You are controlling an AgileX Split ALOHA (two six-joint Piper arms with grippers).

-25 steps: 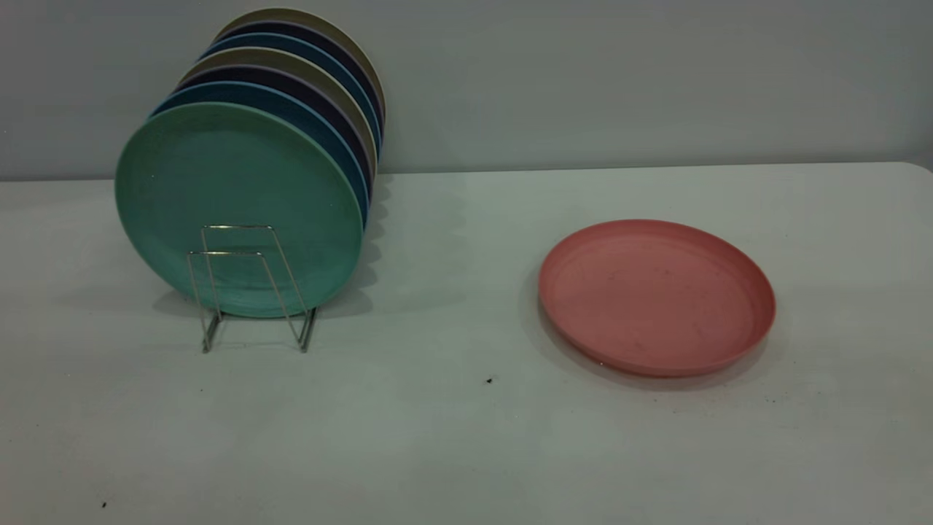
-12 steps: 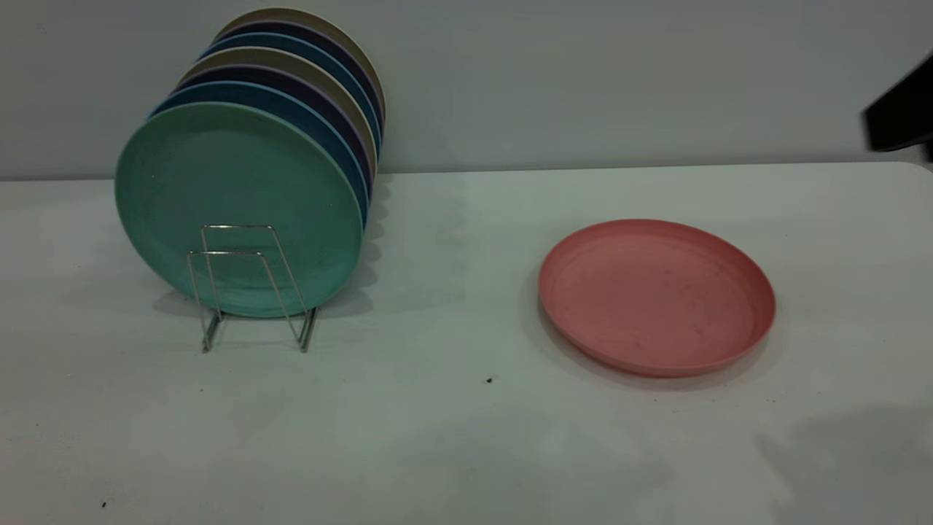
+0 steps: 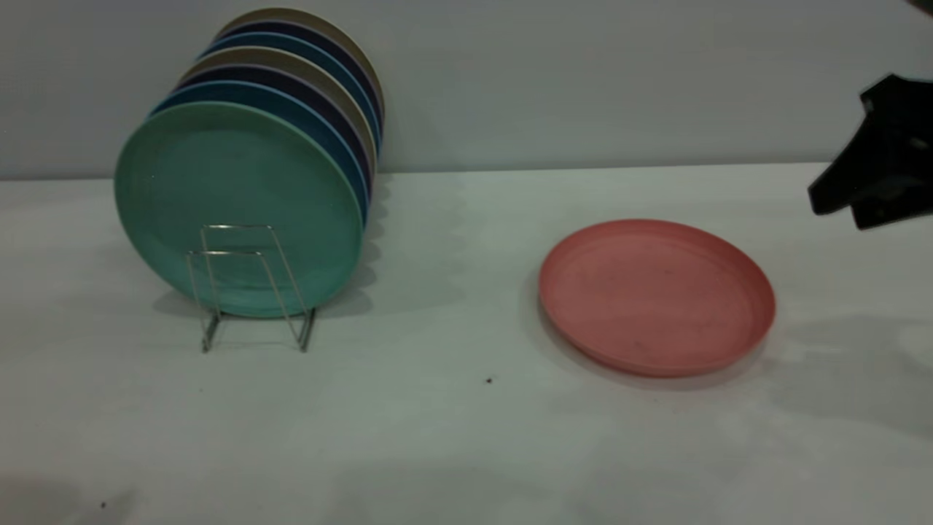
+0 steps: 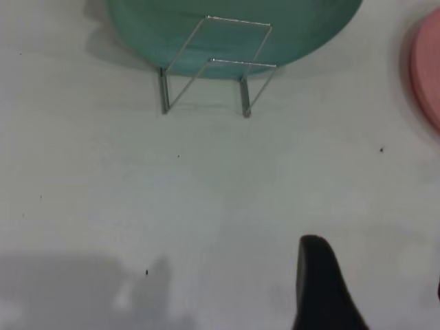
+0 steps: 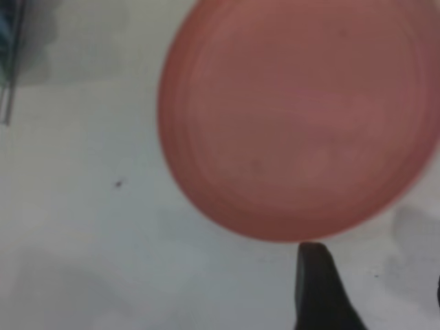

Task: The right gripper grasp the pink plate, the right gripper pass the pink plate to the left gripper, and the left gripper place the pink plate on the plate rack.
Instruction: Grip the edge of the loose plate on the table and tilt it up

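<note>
The right claw [image 3: 838, 203] had swung in, jaws parted, up to the right of the untouched pink plate [image 3: 656, 295]; left claw's state unclear.

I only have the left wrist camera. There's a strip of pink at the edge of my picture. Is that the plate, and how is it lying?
Observer: Yes. The round salmon-pink plastic plate lies flat on the white table, rim up, to the right of the silver wire plate rack and apart from it.
Operator: Where's the right hand?
Observer: The black right hand hangs above the table at the exterior view's right edge, not touching the pink plate.
Operator: How full is the rack?
Observer: Behind the round green plate stands a row of further plates; the two loops in front hold nothing between them.
</note>
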